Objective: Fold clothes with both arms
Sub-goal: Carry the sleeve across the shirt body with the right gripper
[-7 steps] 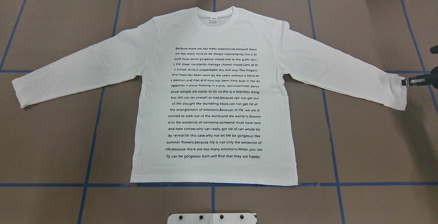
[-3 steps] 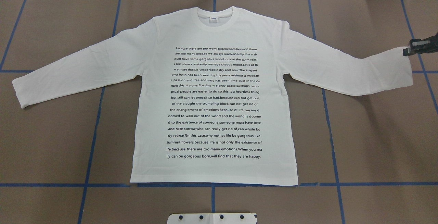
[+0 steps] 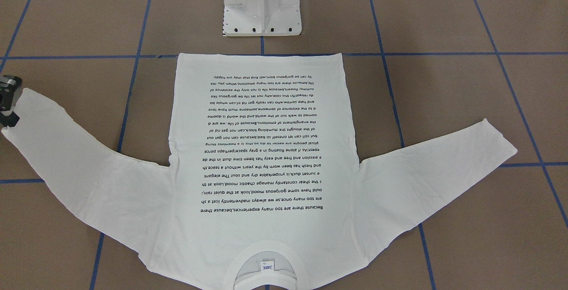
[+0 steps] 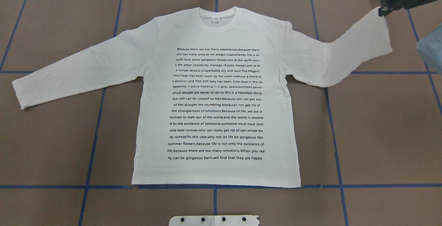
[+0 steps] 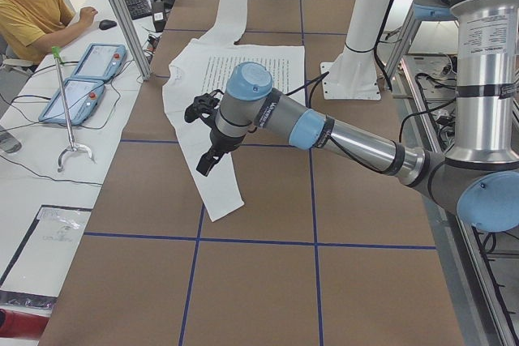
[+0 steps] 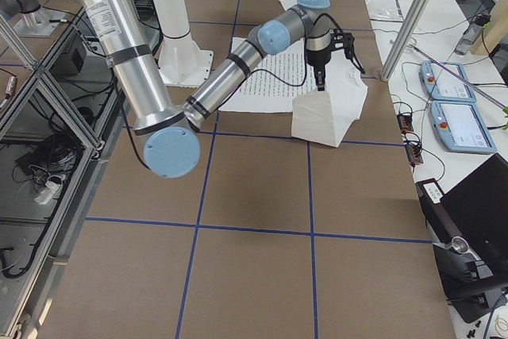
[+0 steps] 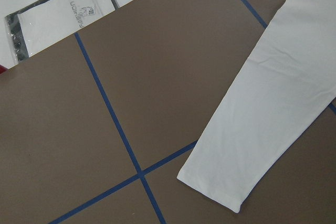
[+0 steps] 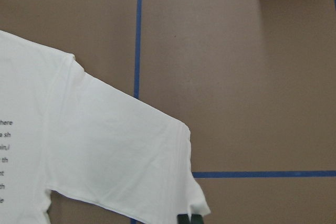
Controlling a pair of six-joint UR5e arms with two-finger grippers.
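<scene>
The right gripper (image 4: 382,10) clamps the shirt's (image 4: 214,98) cuff (image 4: 380,29) edge aloft; bare table (image 4: 380,132) lies around the shirt. The left gripper (image 5: 200,137) is open.

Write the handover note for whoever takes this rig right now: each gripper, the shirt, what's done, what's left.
The right gripper is shut on the right cuff of the T-shirt and holds that sleeve end lifted off the table, out past the shoulder line.
The left gripper hovers over the left sleeve, apart from it; it is open.
The T-shirt lies print up, with its body and left sleeve flat and spread.
Done: right cuff grasped and raised.
Left: no fold is laid yet, so both sleeves and the body remain.
</scene>
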